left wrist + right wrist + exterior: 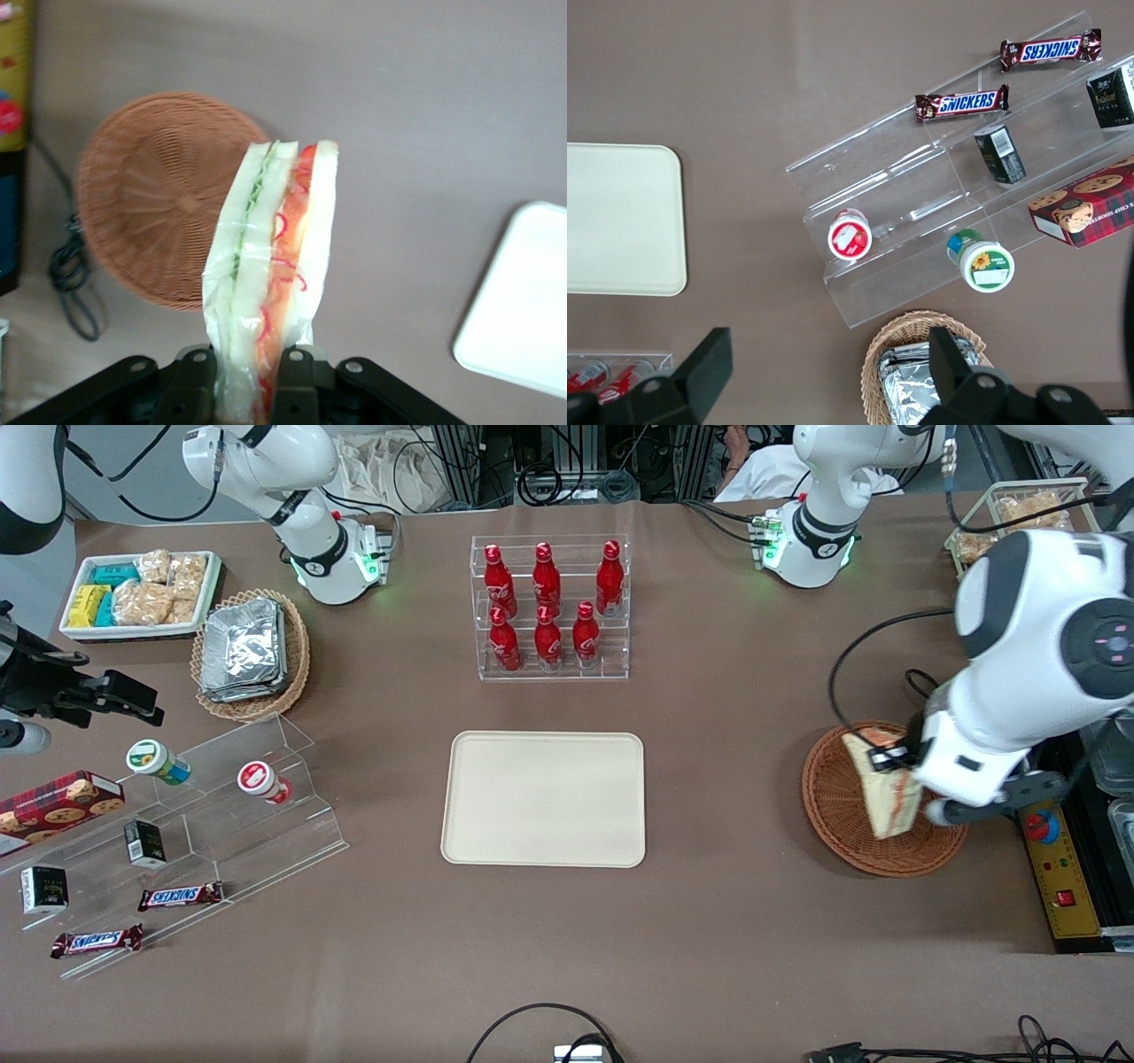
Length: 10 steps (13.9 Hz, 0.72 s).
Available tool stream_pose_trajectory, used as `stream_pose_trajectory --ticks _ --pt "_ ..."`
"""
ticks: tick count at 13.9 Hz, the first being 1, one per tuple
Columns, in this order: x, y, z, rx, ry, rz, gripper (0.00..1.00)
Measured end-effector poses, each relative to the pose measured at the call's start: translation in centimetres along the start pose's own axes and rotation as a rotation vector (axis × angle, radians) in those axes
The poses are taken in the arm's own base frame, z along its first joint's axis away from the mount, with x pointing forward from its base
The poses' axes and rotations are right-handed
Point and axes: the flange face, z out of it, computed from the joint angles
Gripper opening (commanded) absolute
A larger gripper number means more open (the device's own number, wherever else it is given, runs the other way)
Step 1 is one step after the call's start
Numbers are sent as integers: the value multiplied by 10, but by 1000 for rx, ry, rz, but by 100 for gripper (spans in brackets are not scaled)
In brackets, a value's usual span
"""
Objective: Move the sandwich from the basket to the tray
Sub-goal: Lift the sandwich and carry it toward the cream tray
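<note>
Light is bright and even over the brown counter (709, 921), apparently from overhead, and shadows are short and soft. The sandwich (275, 266) and gripper (241, 376), jaws closed on its wrap, hang over the basket (850, 815), whose weave darkens under the arm. In the wrist view the sandwich's plastic wrap glints, the tray (523, 301) is washed out nearly to white, and the picture is soft and pale. The foil packets (241, 646) throw back glare. Green lamps glow at the arm bases.

Front view looks down over the whole table; both wrist views share the tray (547, 797).
</note>
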Motion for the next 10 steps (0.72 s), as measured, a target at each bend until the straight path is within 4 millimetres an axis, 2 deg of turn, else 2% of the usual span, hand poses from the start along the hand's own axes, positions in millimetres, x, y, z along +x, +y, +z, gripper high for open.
stream_pose_trajectory --ticks 1,5,8,10 --pt "-5 28 12 0 -18 47 0" --pt "-30 142 85 6 -60 189 0" --pt "-37 210 150 -52 -17 178 0" --pt "-49 250 195 -83 -6 159 0"
